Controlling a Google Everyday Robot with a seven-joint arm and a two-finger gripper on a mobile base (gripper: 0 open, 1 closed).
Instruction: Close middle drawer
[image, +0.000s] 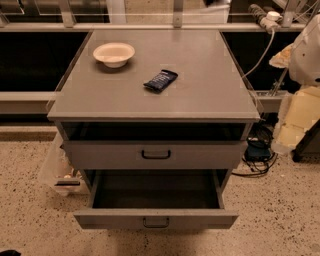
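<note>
The middle drawer (155, 219) is pulled far out of the grey cabinet (150, 95). Its flat grey front with a small dark bail handle (155, 222) is nearest to me, and its dark inside shows empty. Above it, the taller-fronted grey drawer (155, 154) stands out a little, with a dark gap under the cabinet top. The lowest drawer is hidden beneath the open one. My gripper (294, 125) shows as pale cream parts at the right edge, beside the cabinet's right side. It is higher than the cabinet top, apart from both drawers and holding nothing that I can see.
A white bowl (114, 53) and a dark blue packet (160, 80) lie on the cabinet top. A clear plastic bin (60, 172) stands on the floor at the cabinet's left. Cables and a dark device (257, 150) lie on the floor at its right. The floor is speckled.
</note>
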